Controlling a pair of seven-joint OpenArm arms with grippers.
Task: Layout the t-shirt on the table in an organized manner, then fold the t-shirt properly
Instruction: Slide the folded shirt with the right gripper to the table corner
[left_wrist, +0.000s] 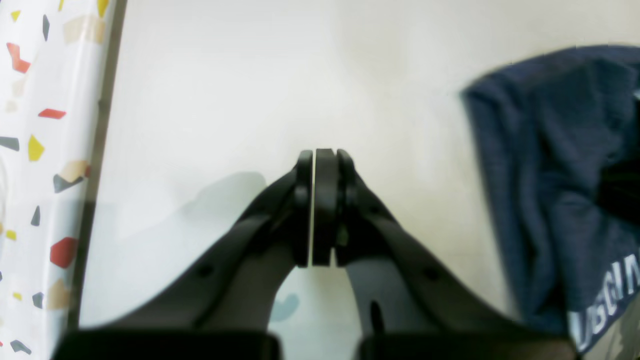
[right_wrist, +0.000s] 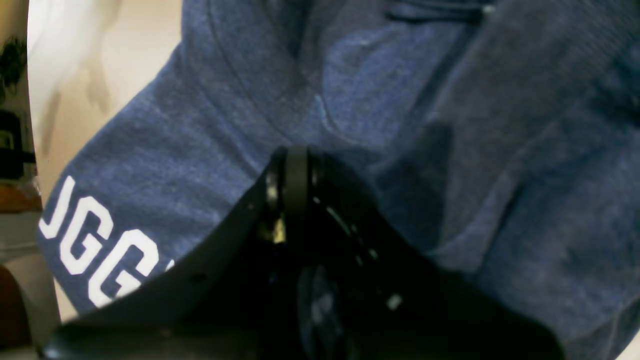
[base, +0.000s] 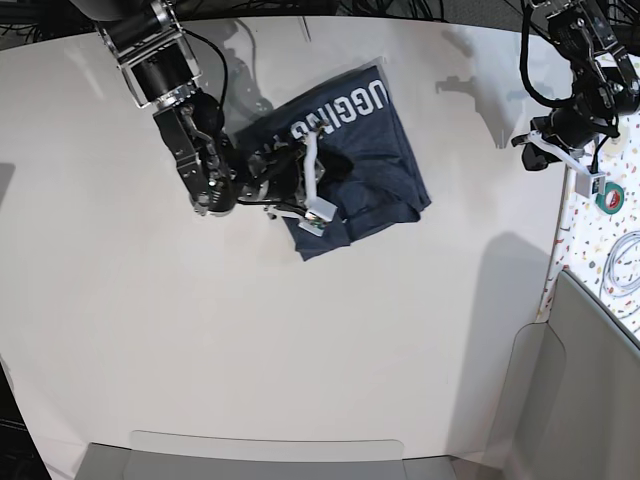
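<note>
Item: dark navy-blue heathered cloth t-shirt with white block lettering. It is being displayed folded into a compact, roughly rectangular bundle, lying tilted on the far middle part of the large plain white matte table. Creases and overlapping layers are being shown across its upper surface in the right wrist view, with part of the lettering being seen at the lower left of that view.

Item: right gripper, black. It is being held over the middle of the bundle, with its arm reaching in from the far left of the base view. In the right wrist view the jaws are being pressed together, clenched with nothing visibly caught between them; whether the tips are touching the cloth cannot be told.

Item: left gripper, black. It is being held above bare tabletop, well apart from the shirt, whose edge is being seen at the right of the left wrist view. Its jaws are being kept clenched on nothing.

Item: speckled confetti-patterned strip, being seen beside the table's edge.
</note>
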